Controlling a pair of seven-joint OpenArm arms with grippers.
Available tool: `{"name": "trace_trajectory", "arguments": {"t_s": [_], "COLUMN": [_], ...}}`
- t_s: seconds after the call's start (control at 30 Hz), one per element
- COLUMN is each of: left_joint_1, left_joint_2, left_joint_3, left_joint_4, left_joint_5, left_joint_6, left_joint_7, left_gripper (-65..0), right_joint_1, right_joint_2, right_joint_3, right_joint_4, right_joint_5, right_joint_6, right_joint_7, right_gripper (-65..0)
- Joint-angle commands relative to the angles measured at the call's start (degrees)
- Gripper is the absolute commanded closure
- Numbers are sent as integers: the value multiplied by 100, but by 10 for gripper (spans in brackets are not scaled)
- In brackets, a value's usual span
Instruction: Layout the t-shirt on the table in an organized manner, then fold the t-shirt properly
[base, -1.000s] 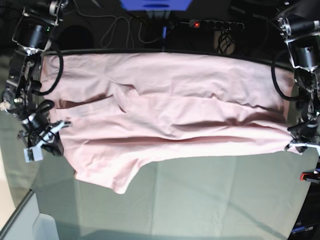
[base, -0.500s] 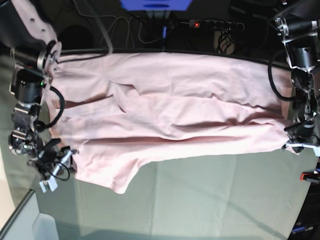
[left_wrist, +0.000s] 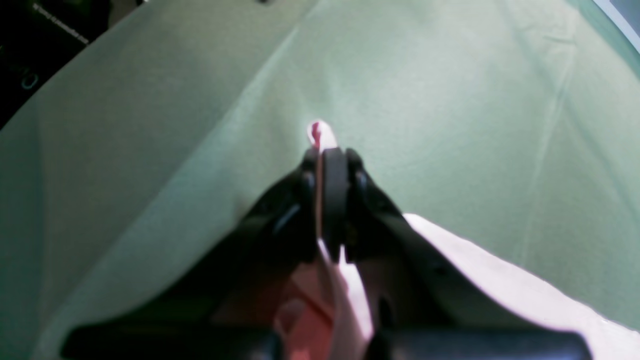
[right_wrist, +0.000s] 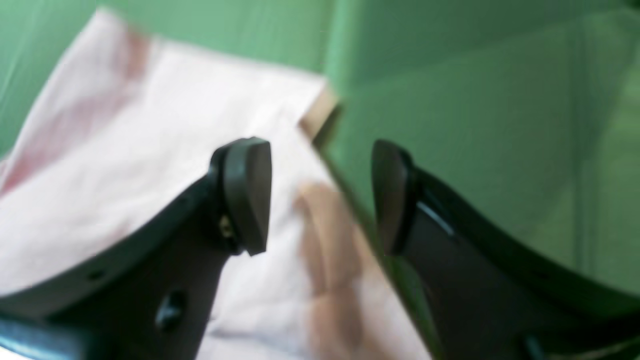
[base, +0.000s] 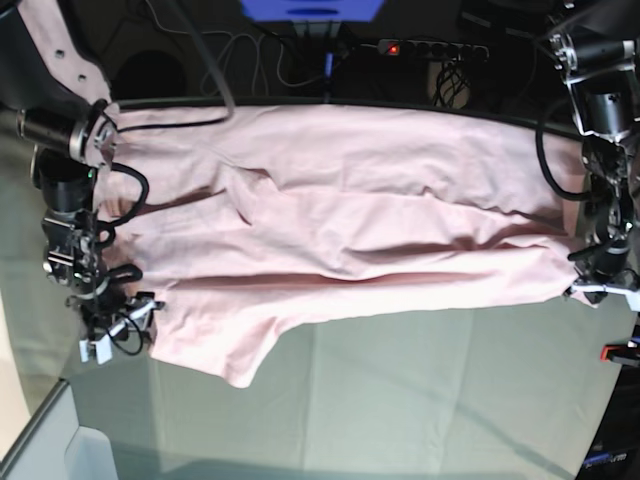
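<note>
The t-shirt (base: 350, 240) lies spread, pale pink (creased lengthwise).

power strip (base: 432, 47), cables (base: 250, 55) behind table.

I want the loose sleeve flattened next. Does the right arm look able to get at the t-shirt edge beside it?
Probably yes: the right gripper is open, empty, right over the t-shirt edge, nothing between.

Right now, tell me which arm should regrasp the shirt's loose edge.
Right. The right gripper has its jaws open and empty, hovering over the t-shirt edge. The left gripper is shut on the t-shirt's opposite corner, pinning it over the table.
</note>
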Motion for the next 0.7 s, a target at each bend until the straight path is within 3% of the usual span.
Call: {"name": "trace_trajectory", "arguments": {"t_s": [0.0, 0.5, 0.57, 0.67], "left_joint_1": [-60, -51, -51, -51], "left_joint_2": [-118, -110, -110, -110], "left_joint_3": [-38, -20, -20, -20], "left_joint_4": [72, 72, 72, 72], "left_joint_5": [-17, -8, -8, -8], "left_joint_6": [-2, -2, -2, -2], "left_joint_7": [-123, -123, -123, -123], "left_gripper": [-1, -1, -1, -1], "right_joint_1": [161, 152, 152, 152], "right_joint_2": [57, -66, -66, -66], "right_joint_3": [5, -4, -4, -4], "right_joint_4": [55, -578, -587, -569], "right_joint_5": [62, 53, 53, 53], "right_joint_6": [-32, -41, -41, -41], "right_joint_7": [187, 205, 205, 205], "right_gripper": [-326, -314, -272, -111]}}
